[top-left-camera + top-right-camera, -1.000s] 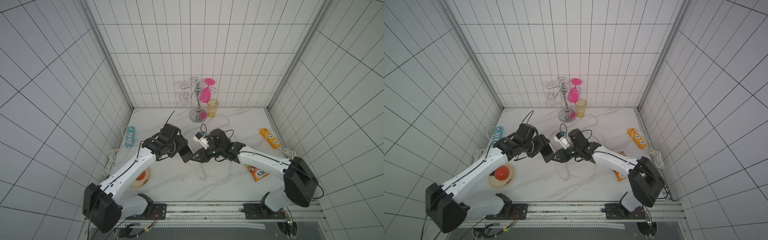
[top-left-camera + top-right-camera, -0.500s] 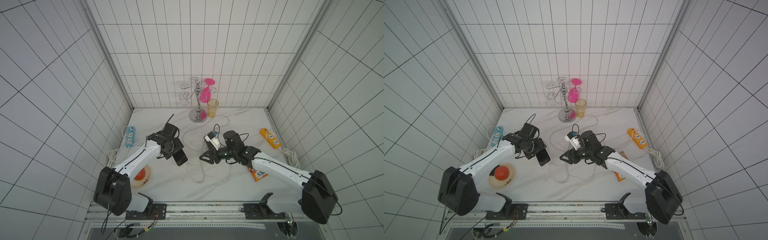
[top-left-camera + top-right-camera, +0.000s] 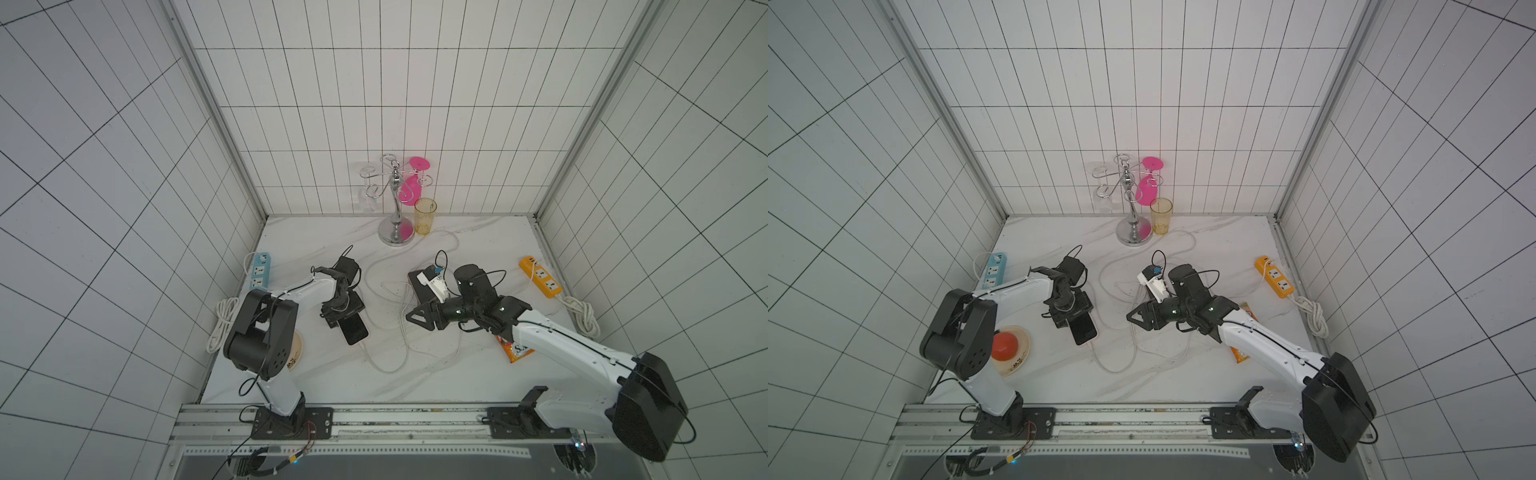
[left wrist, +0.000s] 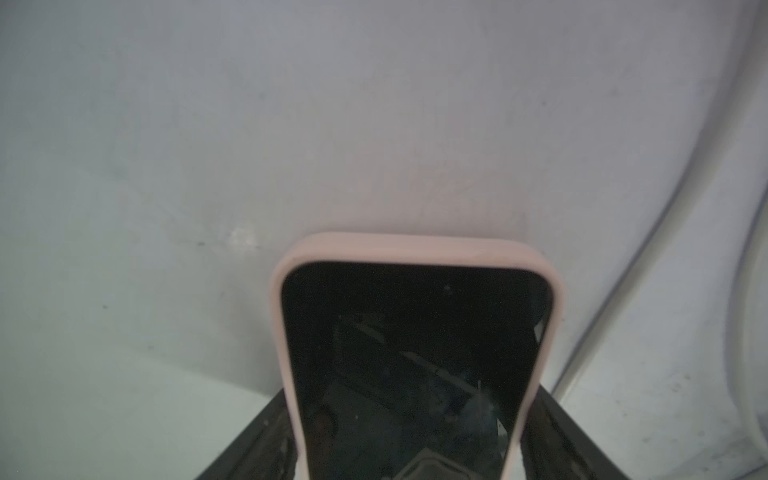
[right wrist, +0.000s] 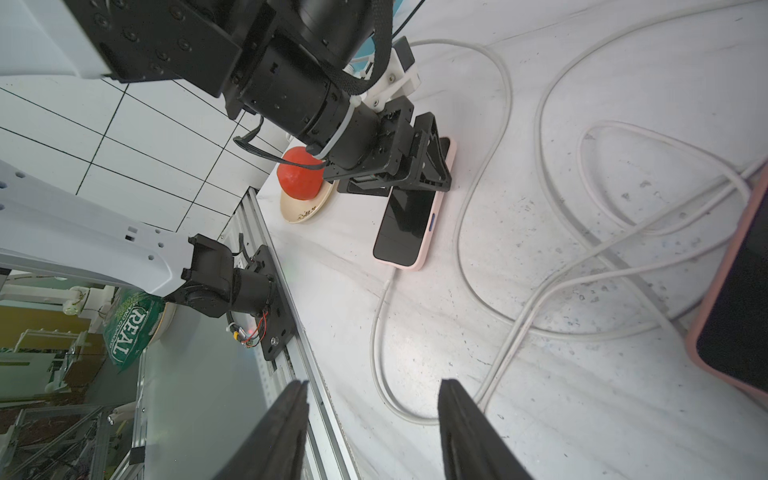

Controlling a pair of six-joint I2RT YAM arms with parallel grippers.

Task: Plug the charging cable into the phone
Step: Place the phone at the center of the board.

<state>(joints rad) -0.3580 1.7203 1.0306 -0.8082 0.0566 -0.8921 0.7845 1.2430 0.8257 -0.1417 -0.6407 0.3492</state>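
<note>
Reading: "REAL" in white on a green bag (image 5: pixel 124 332) off the surface (image 5: pixel 602 415), past the rail, seen only from my right wrist; an "S" on the orange packet (image 3: pixel 515 351) under my right arm, the rest unreadable; dark print on the plate (image 5: pixel 309 214), too small to read.
Views: my right wrist view shows the cable (image 5: pixel 376 332) with its plug seated in the free end of the phone (image 5: pixel 405 228); my left wrist view shows only the dark screen and pink case, not the plug. A red ball (image 3: pixel 1005 345) on the plate shows in a top view.
My left pincer (image 5: pixel 401 185): clenched across the phone's width at its other end.
My right pincer (image 5: pixel 374 382): released, fingers wide apart, holding nothing, hanging above the cable loops.
Where the phone is: flat on the surface, screen up.
The second phone (image 5: pixel 735 311): flat, with cable running under its edge.
</note>
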